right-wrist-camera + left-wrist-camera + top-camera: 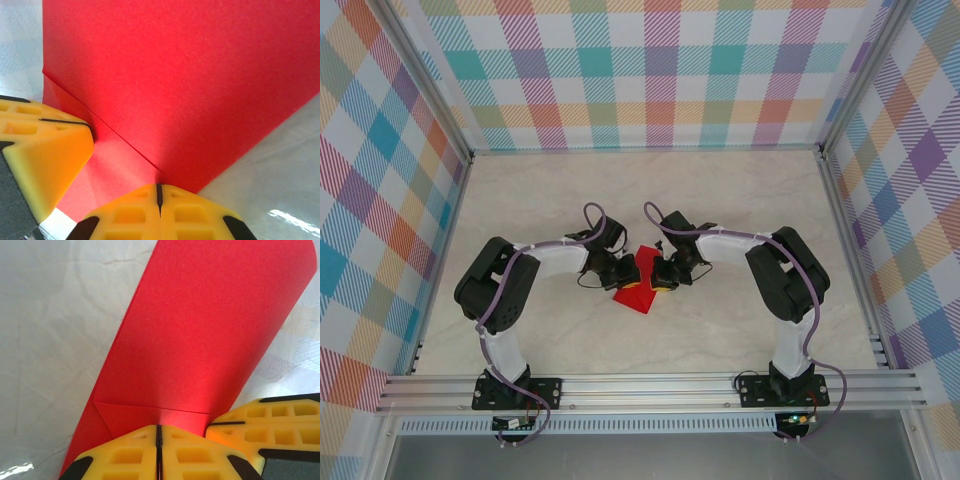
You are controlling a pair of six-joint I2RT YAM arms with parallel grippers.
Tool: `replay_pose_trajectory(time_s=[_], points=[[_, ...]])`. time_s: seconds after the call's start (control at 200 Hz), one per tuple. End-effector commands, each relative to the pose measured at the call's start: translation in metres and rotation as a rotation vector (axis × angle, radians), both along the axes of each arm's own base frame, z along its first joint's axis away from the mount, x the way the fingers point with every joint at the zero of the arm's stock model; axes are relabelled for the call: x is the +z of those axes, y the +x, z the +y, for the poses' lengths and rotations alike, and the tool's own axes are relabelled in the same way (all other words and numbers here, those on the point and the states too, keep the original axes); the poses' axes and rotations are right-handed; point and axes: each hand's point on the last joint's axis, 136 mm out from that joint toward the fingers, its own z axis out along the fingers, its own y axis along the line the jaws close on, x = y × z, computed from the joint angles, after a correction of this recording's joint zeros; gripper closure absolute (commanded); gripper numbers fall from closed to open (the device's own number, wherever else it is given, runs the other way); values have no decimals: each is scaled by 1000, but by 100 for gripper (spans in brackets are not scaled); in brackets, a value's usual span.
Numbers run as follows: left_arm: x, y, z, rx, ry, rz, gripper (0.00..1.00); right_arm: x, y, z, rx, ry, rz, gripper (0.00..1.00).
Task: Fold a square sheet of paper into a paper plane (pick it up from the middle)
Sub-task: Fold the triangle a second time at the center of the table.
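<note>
The square sheet of paper (633,297) is bright red and partly folded, at mid-table between my two grippers. Its layers and a crease show in the left wrist view (200,340), and a diagonal fold edge in the right wrist view (190,90). My left gripper (628,272) (158,426) is shut, and the paper's folded edge runs into its closed tips. My right gripper (658,273) (159,185) is shut on the paper where the fold line meets its tips. The two grippers stand almost tip to tip. A finished paper plane is out of view.
The pale marble-look table (620,200) lies on all sides of the paper. Checked walls (650,70) close the back and both sides. An aluminium rail (650,385) with the arm bases runs along the near edge.
</note>
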Motion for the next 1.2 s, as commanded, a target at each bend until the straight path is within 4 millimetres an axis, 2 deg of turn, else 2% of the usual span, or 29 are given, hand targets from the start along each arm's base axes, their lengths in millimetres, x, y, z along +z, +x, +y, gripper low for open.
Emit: replay_pose_trajectory(time_s=[0.0, 0.175, 0.275, 0.38, 0.525, 0.735, 0.87, 1.195], points=[[-25, -15, 21, -2, 146, 61, 91, -25, -1, -30, -49, -153, -10, 97], [-36, -24, 29, 5, 185, 93, 92, 15, 10, -14, -75, -45, -95, 97], [-39, -26, 30, 7, 193, 98, 92, 33, -3, -7, -80, 16, -132, 96], [-40, -26, 29, 4, 195, 96, 92, 40, -20, -6, -64, 14, -143, 95], [-41, -28, 30, 4, 198, 101, 92, 40, -42, 15, -2, 36, -128, 95], [-43, -30, 31, 10, 200, 107, 92, 24, -47, 33, 17, 44, -100, 95], [-44, -31, 31, 11, 201, 108, 92, 19, -50, 35, 27, 39, -89, 95], [-47, -31, 31, 19, 198, 117, 92, 20, -51, 38, 33, 22, -96, 95]])
